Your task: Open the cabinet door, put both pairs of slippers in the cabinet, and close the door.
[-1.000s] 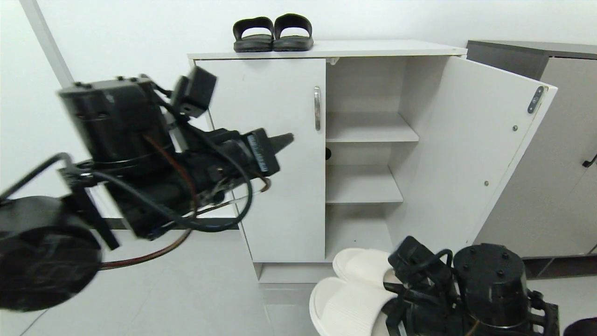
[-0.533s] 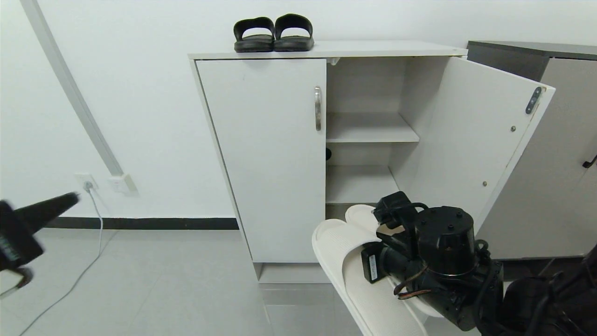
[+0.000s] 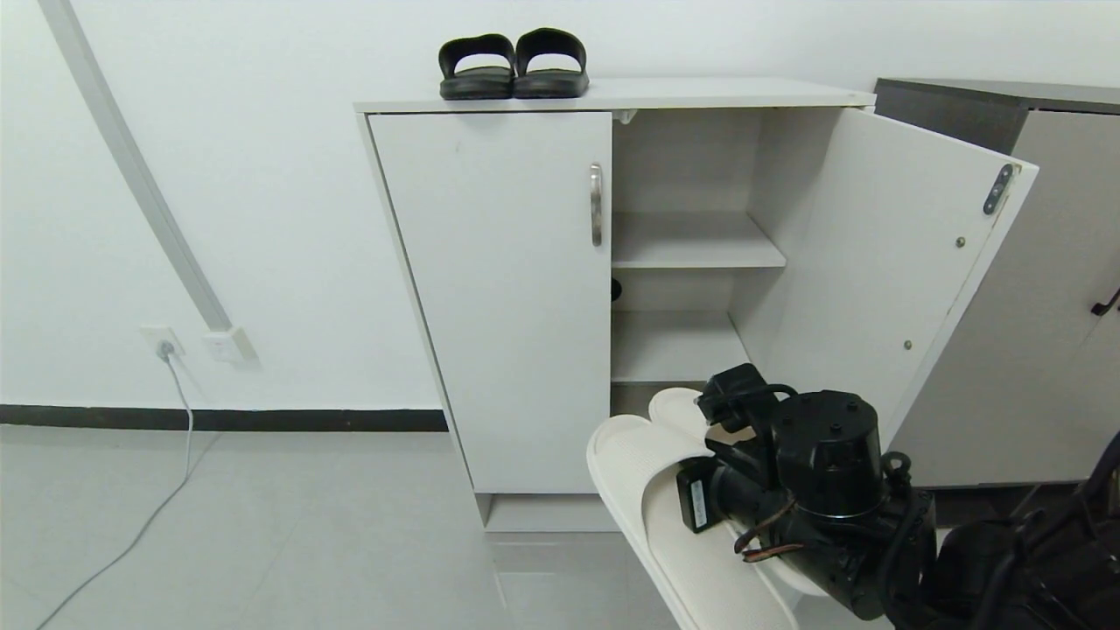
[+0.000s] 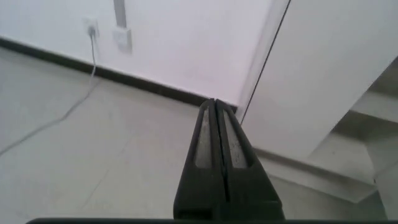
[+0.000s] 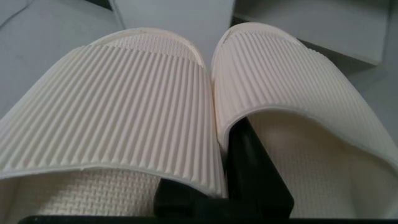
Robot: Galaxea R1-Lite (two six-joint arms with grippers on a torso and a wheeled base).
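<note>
**White slippers poised at the cabinet's open half**

The right jaws are clenched on the pair of white slippers point(image 3: 652, 490), pinching the two inner strap edges together, toes aimed at the cabinet point(image 3: 490, 306). The pair hangs just in front of the cabinet's open half, about level with its bottom compartment, and is not yet inside. The right door point(image 3: 875, 280) is swung wide, while the left door point(image 3: 516, 350) is closed. The left jaws grip nothing, their fingers point(image 4: 204, 140) pressed flat together, out over the floor to the left of the cabinet. The black slippers point(image 3: 513, 63) sit on the cabinet's top, above the closed door.

The step in hand looks to be loading the white pair. It should go in toe-first and straight, between the left door's edge and the right door. The wrist should stay off the open door, since a nudge could swing it. The middle shelf point(image 3: 678, 346) lies just above the toes, so the pair must either stay under its front edge or be lifted clear first. The pair should stay level, because soft slippers held by their straps may sag. Release is best left until both soles lie wholly past the cabinet's front edge.
</note>
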